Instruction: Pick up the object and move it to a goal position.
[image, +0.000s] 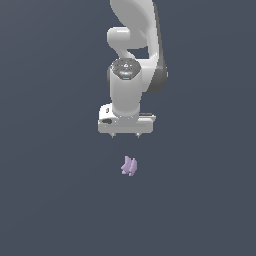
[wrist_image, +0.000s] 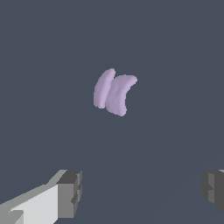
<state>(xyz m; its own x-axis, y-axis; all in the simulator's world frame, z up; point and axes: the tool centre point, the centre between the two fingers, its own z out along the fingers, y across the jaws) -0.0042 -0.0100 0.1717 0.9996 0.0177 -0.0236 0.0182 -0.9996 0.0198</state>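
The object (image: 129, 166) looks smooth, matt (almost waxy); the claw (image: 125, 135) glossy white plastic, its pads (wrist_image: 70, 194) ribbed grey.

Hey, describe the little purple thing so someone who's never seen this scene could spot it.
Find the white robot arm and its gripper, jaws open. Just below lies the object: small, pale lilac, with curved rounded lobes, the only coloured thing on the dark grey floor.

Glossy white rounded arm (image: 131, 60); dark joint bands; 2 grey-padded fingers (wrist_image: 70, 193).
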